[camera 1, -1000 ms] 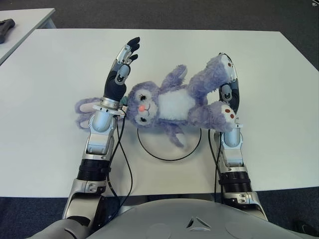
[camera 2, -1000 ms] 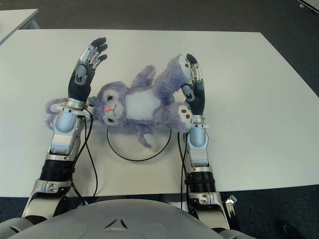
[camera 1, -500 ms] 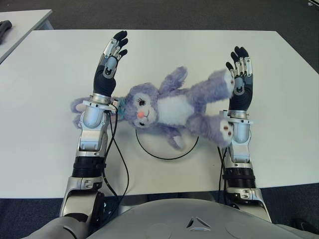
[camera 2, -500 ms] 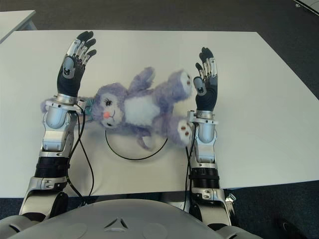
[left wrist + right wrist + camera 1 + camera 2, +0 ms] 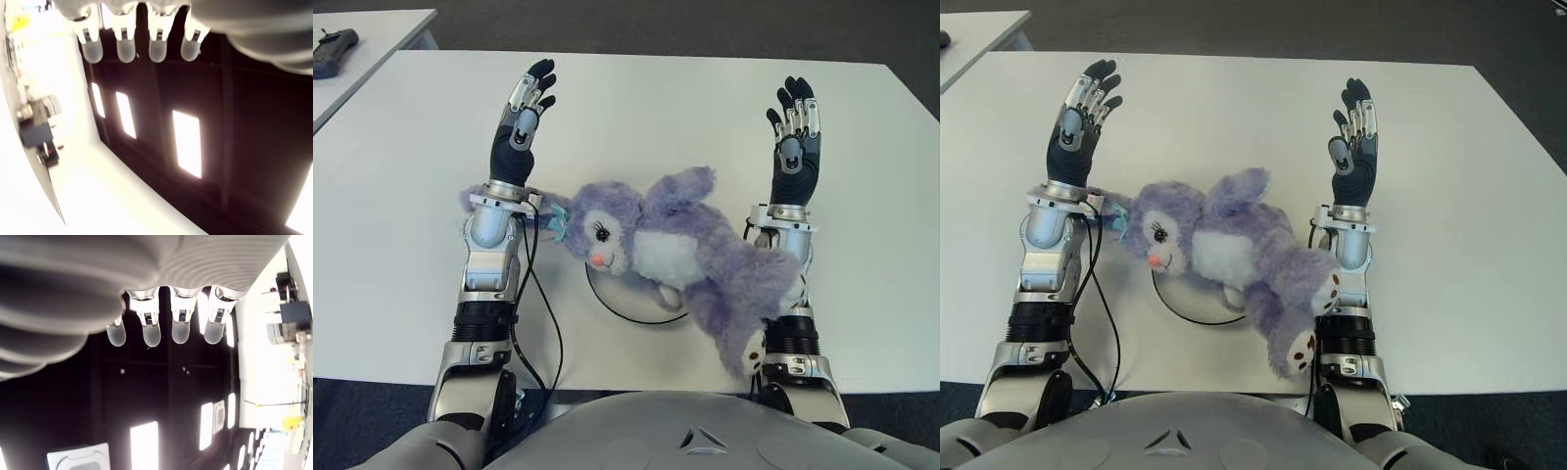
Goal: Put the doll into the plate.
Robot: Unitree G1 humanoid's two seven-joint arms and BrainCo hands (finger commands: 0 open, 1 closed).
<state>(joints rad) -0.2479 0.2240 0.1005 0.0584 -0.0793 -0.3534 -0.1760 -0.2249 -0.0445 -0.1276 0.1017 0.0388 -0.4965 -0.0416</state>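
Your doll (image 5: 675,257), a purple plush rabbit, lies belly-up on the white table (image 5: 401,245) across the plate (image 5: 631,305), a thin dark ring mostly hidden under its body; its long axis runs diagonally, head toward your left arm and feet toward the near edge by your right forearm, which its legs rest against. Your left hand (image 5: 517,127) and right hand (image 5: 795,132) are both raised with fingers straight and spread, holding nothing, one on each side of the doll. A dark device (image 5: 333,51) sits on the neighbouring table at far left.
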